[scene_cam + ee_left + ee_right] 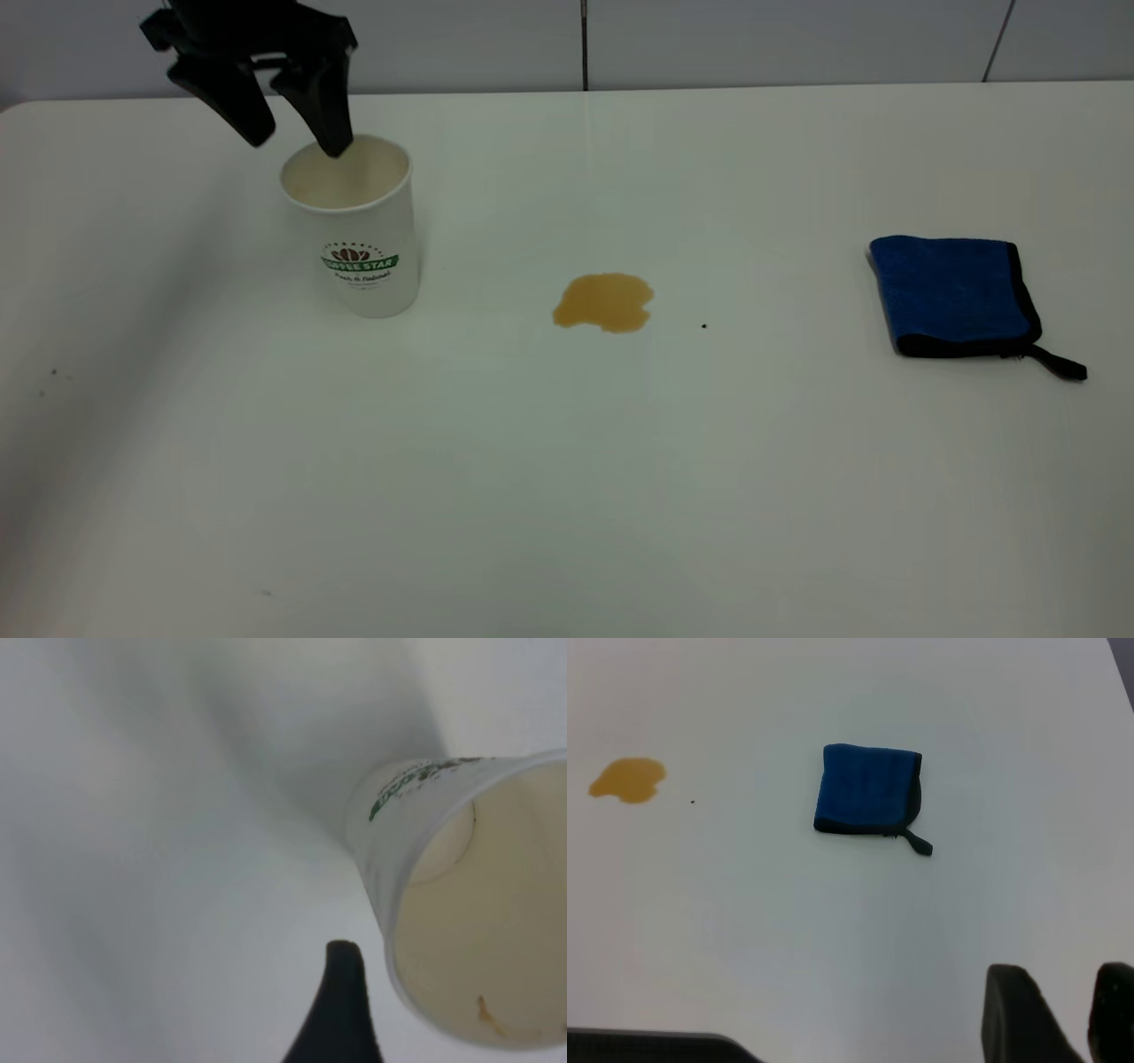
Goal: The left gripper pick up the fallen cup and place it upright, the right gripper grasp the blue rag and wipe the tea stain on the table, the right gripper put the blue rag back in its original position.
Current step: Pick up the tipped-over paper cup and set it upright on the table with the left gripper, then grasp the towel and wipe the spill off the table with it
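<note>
The cup (354, 232) is standing upright on the table (567, 496) at the far left, mouth up, with the left gripper (297, 142) hanging just above its rim; its two fingers are spread apart and gripping nothing, one fingertip dipping at the rim's far edge and the other off to the outer side, so the cup looks set down and let go. The tea stain (604, 302) is lying near the middle of the table, well apart from the cup, and the blue rag (957, 295) is lying flat at the far right, its black loop tab pointing toward the near right corner; the stain is sitting between cup and rag. The right gripper (1072, 1010) is not showing in the exterior view; in the right wrist view its two fingers are showing close together at the frame edge, holding nothing, though whether they are fully closed I cannot tell. The rag (866, 788) is lying out ahead of that gripper and well apart from it, with the stain (627, 780) farther off to the side; judging from this, the right arm is the nearer one to the rag, and the coming move is turning on reaching forward and down onto it, then sweeping sideways toward the stain.
</note>
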Robot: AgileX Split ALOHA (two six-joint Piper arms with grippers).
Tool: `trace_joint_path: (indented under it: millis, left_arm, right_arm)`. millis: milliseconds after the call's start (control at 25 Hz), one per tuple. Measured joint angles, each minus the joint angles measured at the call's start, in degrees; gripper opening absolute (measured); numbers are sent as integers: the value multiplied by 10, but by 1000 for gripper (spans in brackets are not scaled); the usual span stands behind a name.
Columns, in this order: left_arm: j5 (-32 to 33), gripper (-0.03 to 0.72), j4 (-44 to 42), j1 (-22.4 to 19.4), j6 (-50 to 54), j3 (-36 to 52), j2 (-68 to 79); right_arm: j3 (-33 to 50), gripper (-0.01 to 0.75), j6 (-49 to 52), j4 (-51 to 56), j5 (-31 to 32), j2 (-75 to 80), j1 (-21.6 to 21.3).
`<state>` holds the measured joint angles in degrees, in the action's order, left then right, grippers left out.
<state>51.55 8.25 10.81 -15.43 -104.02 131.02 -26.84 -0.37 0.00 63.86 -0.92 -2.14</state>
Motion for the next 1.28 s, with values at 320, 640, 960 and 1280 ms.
trace_joint_path:
  millis: [320, 640, 960, 1280]
  left_arm:
    - [153, 665, -30, 0, 22, -125, -84]
    - [153, 582, -32, 0, 25, -115, -228]
    - [153, 577, -60, 0, 53, 129, -488]
    - [153, 577, -62, 0, 60, 381, -788]
  right_arm:
    - [0, 238, 0, 0, 0, 0, 0]
    - [0, 238, 0, 0, 0, 0, 0]
    - [0, 238, 0, 0, 0, 0, 0]
    - [0, 238, 0, 0, 0, 0, 0]
